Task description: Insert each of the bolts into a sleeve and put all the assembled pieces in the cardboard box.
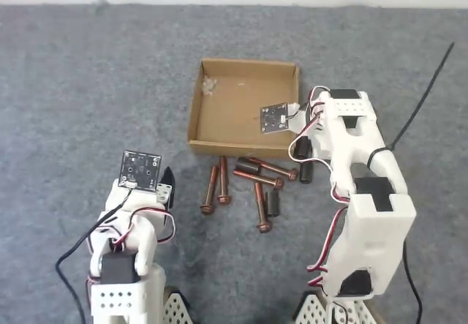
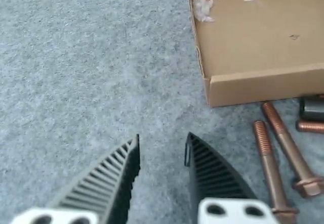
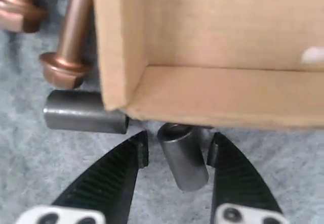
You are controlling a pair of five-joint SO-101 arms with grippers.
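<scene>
The cardboard box (image 1: 219, 130) sits mid-table, with only a scrap of white fluff inside. Several copper bolts (image 1: 257, 178) lie loose in front of it, with a dark sleeve (image 1: 273, 203) among them. My right gripper (image 3: 177, 145) is open at the box's front right corner (image 3: 116, 97). A grey sleeve (image 3: 183, 155) stands between its fingers with a gap on each side. A second sleeve (image 3: 83, 112) lies by the corner, beside two bolt heads (image 3: 63, 67). My left gripper (image 2: 161, 143) is open over bare carpet, off the box (image 2: 253, 85) and two bolts (image 2: 271, 168).
Grey carpet covers the table. The left arm (image 1: 135, 214) stands at the front left and the right arm (image 1: 365, 192) at the front right, its gripper (image 1: 303, 156) against the box. Open carpet lies to the left of the box and behind it.
</scene>
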